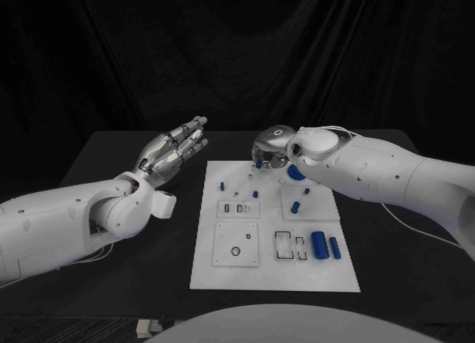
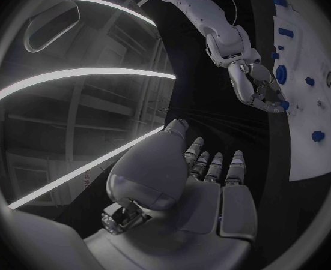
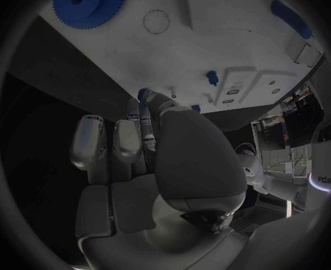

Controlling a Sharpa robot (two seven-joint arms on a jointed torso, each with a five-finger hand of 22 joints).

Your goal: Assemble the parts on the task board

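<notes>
1. White board (image 1: 273,275) lying flat at the middle of the black bench (image 1: 124,153), long axis running 12 to 6.
2. Two blue cylinders (image 1: 320,244) near its 4 o'clock corner, lying along the same axis.
3. Right hand (image 1: 270,146) over the board's 12 o'clock edge, fingers (image 3: 146,102) pinching a small blue peg (image 3: 143,93); peg mostly hidden.
4. Left hand (image 1: 173,151) raised off at 9 o'clock, fingers straight, holding nothing.
5. Blue gear (image 3: 90,1) cut off by view edge.

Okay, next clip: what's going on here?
A robot is assembling small blue parts on the white task board in the middle of the black table. Its right hand is at the board's far edge, fingers down around a small blue peg; whether it actually grips the peg is unclear. The left hand hovers open beside the board, holding nothing. A blue gear and blue cylinders lie on the board.
</notes>
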